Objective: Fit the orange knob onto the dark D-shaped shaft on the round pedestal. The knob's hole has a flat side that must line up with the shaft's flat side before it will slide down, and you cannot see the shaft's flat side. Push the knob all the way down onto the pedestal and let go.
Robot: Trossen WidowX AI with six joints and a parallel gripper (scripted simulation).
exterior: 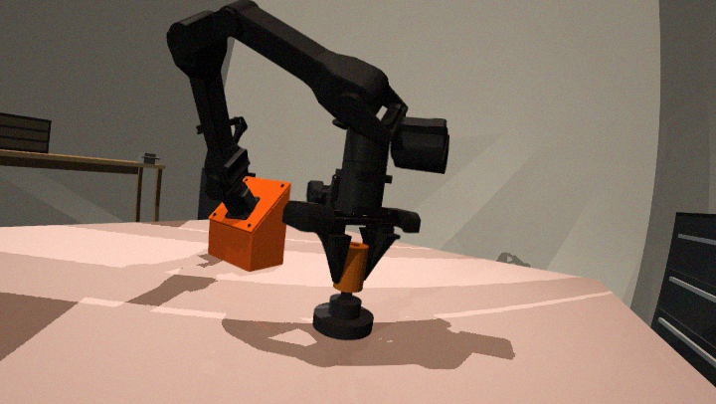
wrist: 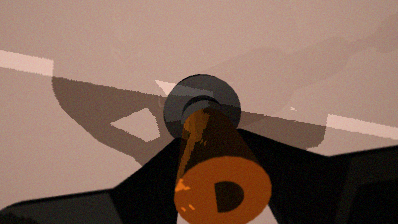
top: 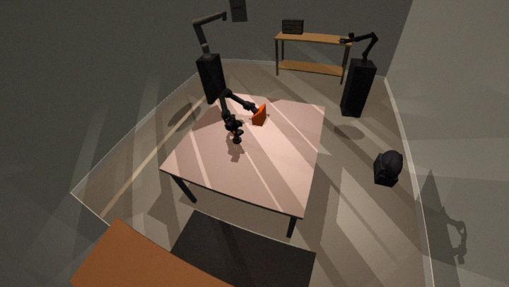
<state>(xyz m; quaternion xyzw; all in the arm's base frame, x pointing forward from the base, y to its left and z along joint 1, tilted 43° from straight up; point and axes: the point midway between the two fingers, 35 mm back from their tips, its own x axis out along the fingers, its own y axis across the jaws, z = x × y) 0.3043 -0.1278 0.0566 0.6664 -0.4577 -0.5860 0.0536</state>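
Our gripper (top: 235,132) (exterior: 351,273) clasps the orange knob (exterior: 354,268) (wrist: 223,187) between its fingers above the round pedestal (top: 237,141) (exterior: 342,323) (wrist: 172,112), at lower center of the exterior view. The knob leans slightly, and a short stretch of dark shaft (exterior: 345,296) shows beneath it; whether the shaft's tip has entered the hole we cannot tell.

The knob looks like stiff, fairly light plastic, unlikely to dent but, being smooth and round, apt to twist or tip under a push. We judge the best hold to be on opposite sides at mid-height, square to its axis, leaving the lower rim free to settle. In the wrist view's lower center, its D-shaped opening shows the flat on the left.

The pale pinkish table (top: 271,167) (exterior: 125,346) (wrist: 300,30) looks smooth and matte, crossed by hard bands of light and shadow. Dim gray walls surround us, with a wooden workbench (top: 313,37) (exterior: 75,156) at upper right of the top view and a dark drawer cabinet (exterior: 689,271) at the exterior view's right edge.
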